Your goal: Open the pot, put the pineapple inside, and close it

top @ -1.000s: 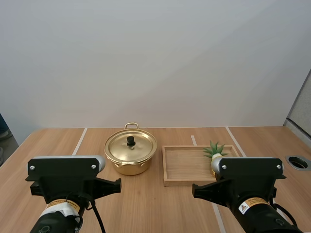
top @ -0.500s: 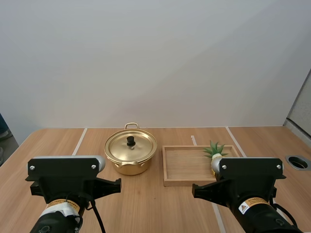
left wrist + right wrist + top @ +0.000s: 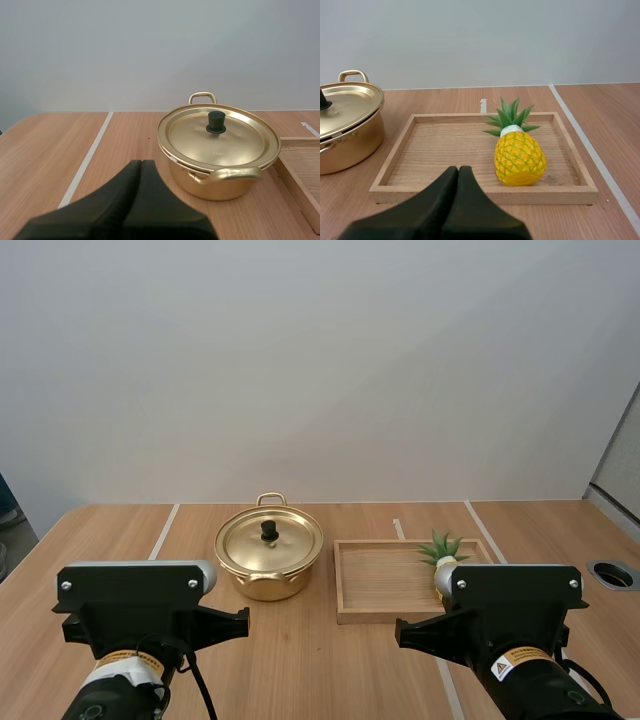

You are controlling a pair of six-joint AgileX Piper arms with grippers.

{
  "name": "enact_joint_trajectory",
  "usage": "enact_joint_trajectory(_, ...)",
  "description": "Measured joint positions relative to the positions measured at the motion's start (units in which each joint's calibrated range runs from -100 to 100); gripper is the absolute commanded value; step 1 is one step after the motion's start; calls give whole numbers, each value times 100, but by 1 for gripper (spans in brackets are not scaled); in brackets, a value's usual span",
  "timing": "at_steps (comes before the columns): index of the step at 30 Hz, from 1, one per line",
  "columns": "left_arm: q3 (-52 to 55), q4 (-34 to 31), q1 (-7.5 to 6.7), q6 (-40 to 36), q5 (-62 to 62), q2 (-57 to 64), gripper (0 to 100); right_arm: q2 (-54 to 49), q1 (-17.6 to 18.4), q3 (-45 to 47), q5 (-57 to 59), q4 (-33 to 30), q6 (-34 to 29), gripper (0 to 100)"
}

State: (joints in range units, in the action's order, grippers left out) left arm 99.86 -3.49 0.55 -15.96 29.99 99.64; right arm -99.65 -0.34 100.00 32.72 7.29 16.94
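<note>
I think the job has not started yet, because the first step, taking the lid off, is not done. My left hand [image 3: 141, 164] is clenched on nothing, with its two fingers pressed together. It points past the left side of the gold pot [image 3: 220, 182] from a little way back. The pot sits on the bench [image 3: 110, 540] with its lid [image 3: 217, 137] on.

Just beside the pot is a wooden tray [image 3: 445, 145]. The pineapple [image 3: 519, 159] sits in the tray, on the side away from the pot. My right hand [image 3: 458, 170] is clenched too, holding nothing, in front of the tray.

I think the next move is for the left hand to spread its fingers, go over the lid and pinch the small black knob [image 3: 216, 121].

Count: two hands, one pot, one lid, one knob, one tray, one pineapple.
</note>
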Motion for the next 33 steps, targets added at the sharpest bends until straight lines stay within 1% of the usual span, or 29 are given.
enact_joint_trajectory(8,0,0,0,0,0,0,0,0,0,0,0,0,0,0)
enact_joint_trajectory(15,0,0,0,0,0,0,0,0,0,0,-44,216,0,0)
enact_joint_trajectory(17,14,0,0,0,-150,0,0,0,0,0,-213,228,0,0)
enact_joint_trajectory(19,14,0,0,0,-558,0,0,0,0,0,-493,228,0,0)
enact_joint_trajectory(22,14,0,0,0,-1456,0,0,0,0,0,-1139,228,0,0)
enact_joint_trajectory(26,14,0,0,0,-2944,0,0,0,0,0,-2512,194,0,0)
enact_joint_trajectory(30,14,-13,0,0,-4104,0,0,0,0,0,-4118,-182,0,0)
enact_joint_trajectory(33,14,-180,0,0,-4620,0,0,0,0,0,-5021,-729,0,0)
